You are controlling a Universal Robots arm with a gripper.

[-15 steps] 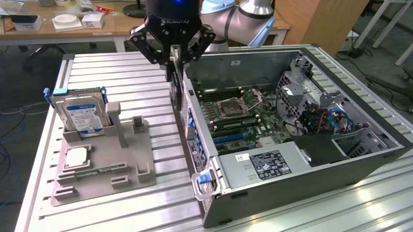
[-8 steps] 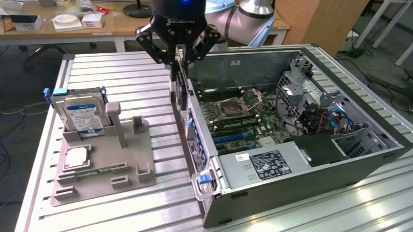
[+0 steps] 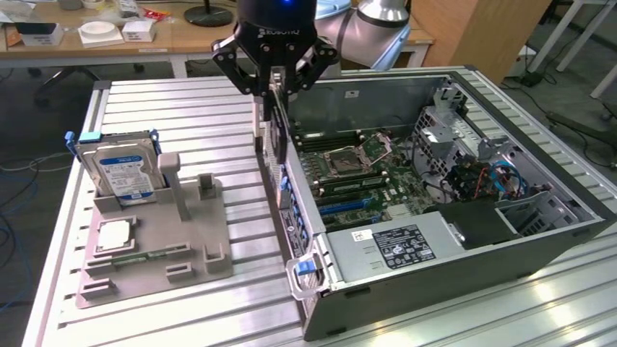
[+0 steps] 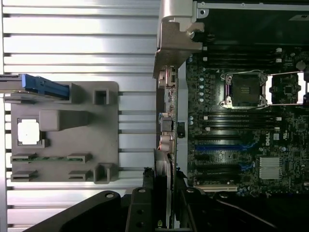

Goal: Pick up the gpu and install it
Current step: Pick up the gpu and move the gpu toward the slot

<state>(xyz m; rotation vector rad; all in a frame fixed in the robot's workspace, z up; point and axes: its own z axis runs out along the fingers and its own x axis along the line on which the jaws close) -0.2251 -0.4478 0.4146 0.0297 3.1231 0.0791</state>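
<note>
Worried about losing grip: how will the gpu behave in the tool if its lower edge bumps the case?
Probably stiff: the gpu hangs straight, edge-on, from the tool. It may pivot if bumped, since the tool seems to pinch only its upper end. Thin, so likely fragile against the case.

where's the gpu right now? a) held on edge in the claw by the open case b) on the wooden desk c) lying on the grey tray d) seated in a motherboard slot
a: the claw grips the gpu on edge, hanging at the wall of the open case, not in a slot.
</note>
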